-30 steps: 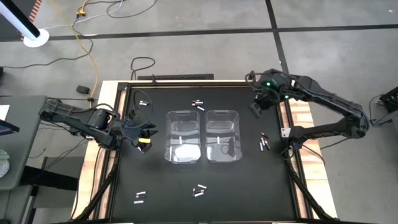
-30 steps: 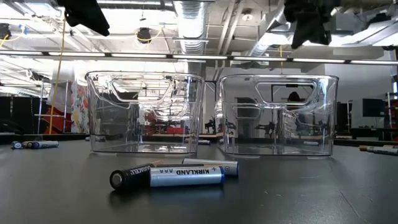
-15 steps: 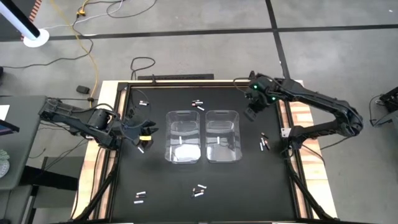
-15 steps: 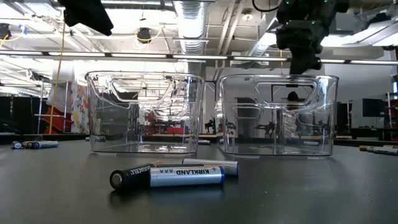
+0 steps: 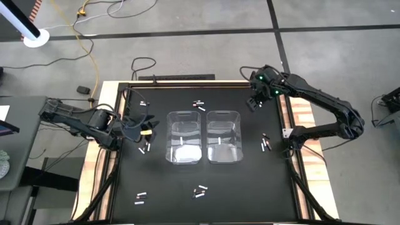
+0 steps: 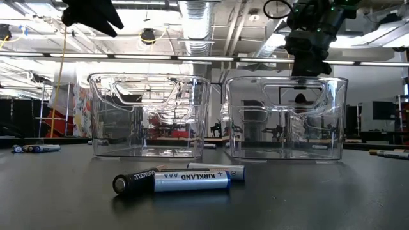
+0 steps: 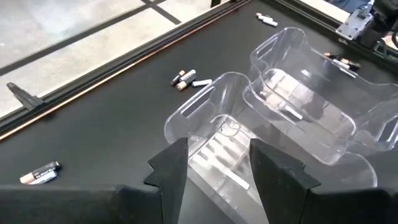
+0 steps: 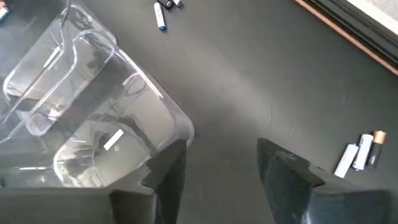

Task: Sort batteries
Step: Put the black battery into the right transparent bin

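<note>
Clear bins point(image 5: 184, 125) hold no batteries while all lie scattered around them, so I'm early on, with my right gripper point(image 8: 217, 171) and left gripper point(image 7: 214, 168) both spread, empty.

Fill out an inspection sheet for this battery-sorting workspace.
Surface: black tabletop, wooden edges.
Job's things: batteries scattered in small groups; none lie inside the two clear bins at the centre.
Clutter: nothing seen.
Grippers: left gripper open, left of the bins; right gripper open, empty, near the far right corner.
Cables: yellow cord and black cable on the floor.
Surroundings: grey floor; workshop with ceiling ducts behind.
</note>
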Controlling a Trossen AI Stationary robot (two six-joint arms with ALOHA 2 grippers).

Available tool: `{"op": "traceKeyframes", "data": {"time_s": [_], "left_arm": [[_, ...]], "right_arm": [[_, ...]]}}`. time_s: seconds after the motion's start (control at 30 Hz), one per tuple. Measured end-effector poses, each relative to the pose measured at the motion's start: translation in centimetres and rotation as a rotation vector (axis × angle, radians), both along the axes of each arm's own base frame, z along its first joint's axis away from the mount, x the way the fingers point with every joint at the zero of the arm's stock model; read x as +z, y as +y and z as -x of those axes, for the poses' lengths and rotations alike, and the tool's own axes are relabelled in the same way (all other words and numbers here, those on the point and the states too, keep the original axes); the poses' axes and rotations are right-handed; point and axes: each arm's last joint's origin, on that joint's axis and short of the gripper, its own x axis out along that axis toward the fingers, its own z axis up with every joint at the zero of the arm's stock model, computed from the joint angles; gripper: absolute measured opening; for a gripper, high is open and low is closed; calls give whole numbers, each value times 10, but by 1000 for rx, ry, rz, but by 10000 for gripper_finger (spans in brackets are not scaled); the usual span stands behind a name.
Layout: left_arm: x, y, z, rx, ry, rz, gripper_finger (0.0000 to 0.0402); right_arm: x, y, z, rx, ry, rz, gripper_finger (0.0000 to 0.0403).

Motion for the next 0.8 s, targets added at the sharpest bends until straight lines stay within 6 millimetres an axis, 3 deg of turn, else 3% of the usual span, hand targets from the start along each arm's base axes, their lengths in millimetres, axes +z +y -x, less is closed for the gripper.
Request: {"op": "traceKeyframes", "data": {"time_s": [0.2,0.37,0.57,0.8], "left_arm": [[0,5,-1,61,-33,34,169],[-6,27,5,156,95,7,169],[-5,72,7,202,269,-106,169],[7,138,13,29,227,-158,169]], "right_arm": [[1,-2,-2,-13,-20,17,227],[-4,-11,-3,-165,44,58,218],[-24,-31,-14,-284,77,-18,206],[-33,-57,-24,-359,128,-76,192]]}}
